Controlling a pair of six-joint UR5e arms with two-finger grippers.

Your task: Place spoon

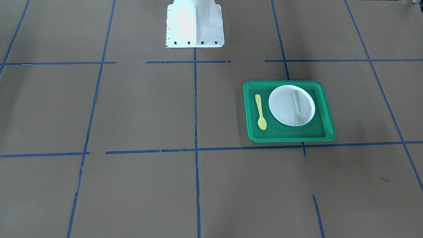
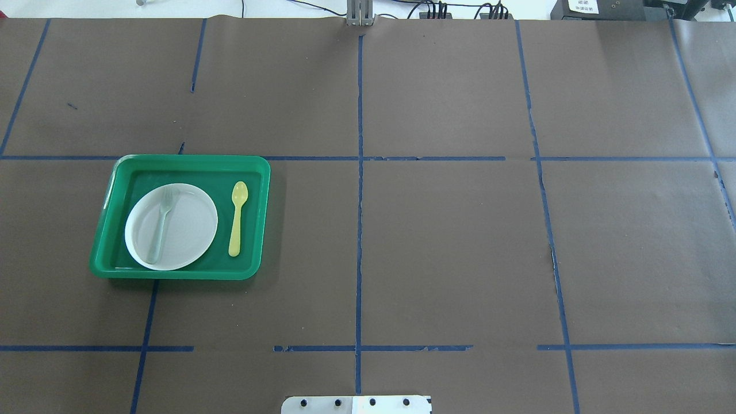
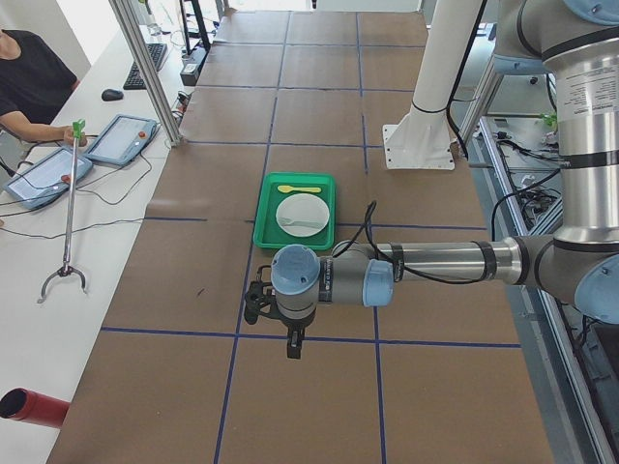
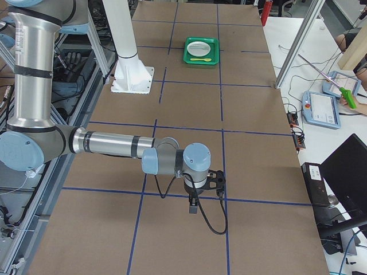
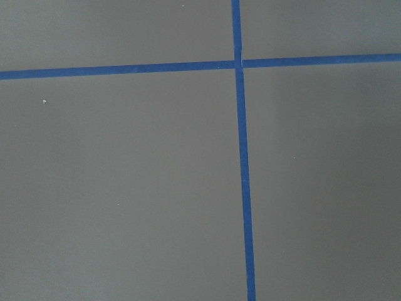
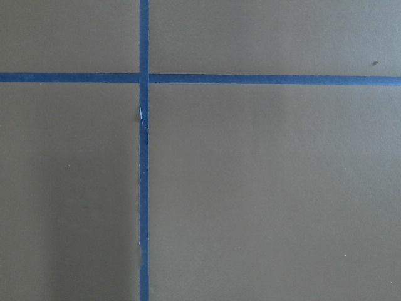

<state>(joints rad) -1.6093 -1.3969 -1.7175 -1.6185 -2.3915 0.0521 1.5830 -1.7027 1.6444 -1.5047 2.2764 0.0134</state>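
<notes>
The round white plate, carrying a pale grey-green plastic fork, lies just left of the small yellow plastic spoon in the green plastic tray, so my left gripper, whose opening I cannot tell, should straddle the slim handle crosswise.

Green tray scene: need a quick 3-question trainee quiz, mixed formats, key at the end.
1. True or false: the spoon lies on the white plate.
2. What lies on the plate? A) the fork B) the spoon C) nothing
3. Fill in: in the overhead view the green tray sits on the robot's ___ side.
Key: 1 false, it lies on the tray floor beside the plate, apart from it. 2 A. 3 left.
</notes>
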